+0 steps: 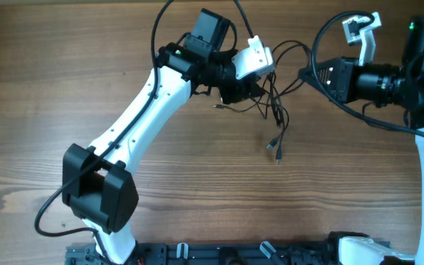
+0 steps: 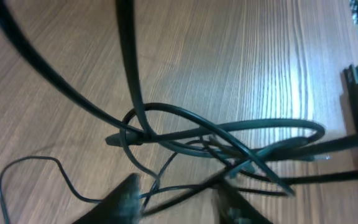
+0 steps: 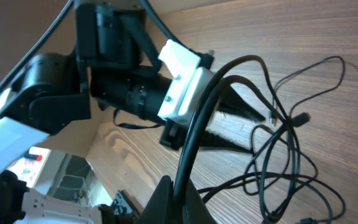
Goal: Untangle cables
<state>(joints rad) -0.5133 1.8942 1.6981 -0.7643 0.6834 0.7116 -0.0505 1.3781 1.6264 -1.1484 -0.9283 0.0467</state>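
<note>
The cables are a tangle of thin black cords held up above the wooden table, with small plug ends trailing toward the front. My left gripper sits at the tangle's left edge. In the left wrist view its fingers are apart, with loops of cable lying just ahead and a thin strand running between them. My right gripper points left at the tangle. In the right wrist view it is shut on one black cable that arcs up and over to the rest of the bundle.
The left arm's white link crosses the table diagonally from its base. The right arm's body fills the right edge. Thicker black arm cables loop above the left wrist. A black rail runs along the front edge.
</note>
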